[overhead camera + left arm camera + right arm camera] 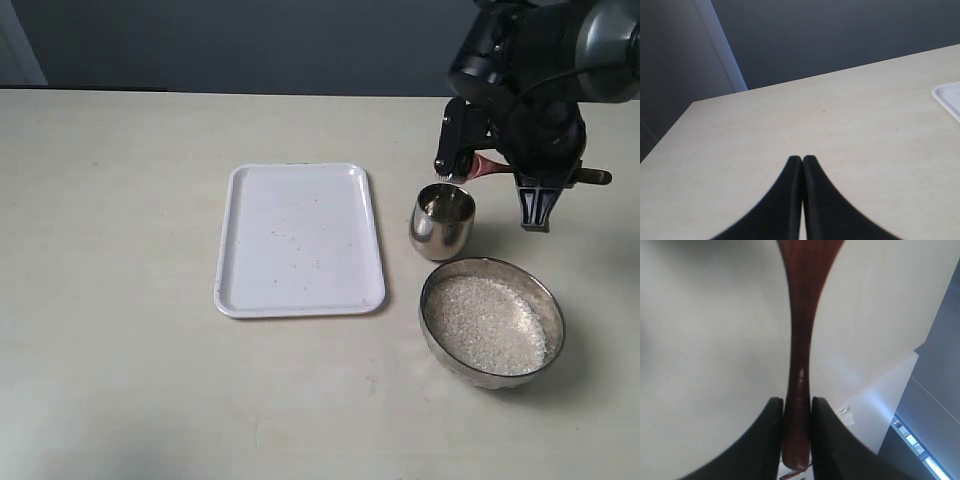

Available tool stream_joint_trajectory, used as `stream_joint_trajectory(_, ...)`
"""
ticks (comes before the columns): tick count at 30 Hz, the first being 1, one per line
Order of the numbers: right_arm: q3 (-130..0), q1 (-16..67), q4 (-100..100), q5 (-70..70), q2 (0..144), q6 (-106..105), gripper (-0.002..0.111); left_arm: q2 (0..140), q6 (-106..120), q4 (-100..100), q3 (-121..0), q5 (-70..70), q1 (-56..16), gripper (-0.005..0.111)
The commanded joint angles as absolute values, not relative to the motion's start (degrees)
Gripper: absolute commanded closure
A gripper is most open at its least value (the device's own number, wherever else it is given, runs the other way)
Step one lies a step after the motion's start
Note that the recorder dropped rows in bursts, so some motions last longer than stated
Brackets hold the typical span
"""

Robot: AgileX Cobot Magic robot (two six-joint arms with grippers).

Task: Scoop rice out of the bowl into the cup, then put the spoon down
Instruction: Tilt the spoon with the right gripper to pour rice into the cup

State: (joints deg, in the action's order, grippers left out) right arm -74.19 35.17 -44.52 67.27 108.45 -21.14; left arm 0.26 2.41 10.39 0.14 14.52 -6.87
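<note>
Beige tabletop [120,250] below; right gripper [797,404] pinches the wooden spoon [800,330] by its slim glossy handle end: light, stiff, likely slippery. Left gripper [802,160] closed, empty.

No legible text, label, brand mark, number or sign in any view; tray [300,240], cup [436,232], bowl [447,352] and desk [120,300] show plain surfaces.
</note>
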Motion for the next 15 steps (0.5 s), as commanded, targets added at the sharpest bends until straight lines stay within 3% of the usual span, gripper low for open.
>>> stream_joint_trajectory(1,-73.95,36.14,-45.80,67.31,108.34,-19.43,0.109,0.00,2.05,10.18,0.00,13.73,-6.83,0.106)
stream_joint_trajectory(15,-73.95,38.33,-48.52,69.96,108.47,-15.32,0.109,0.00,2.05,10.18,0.00,13.73,-6.83,0.106)
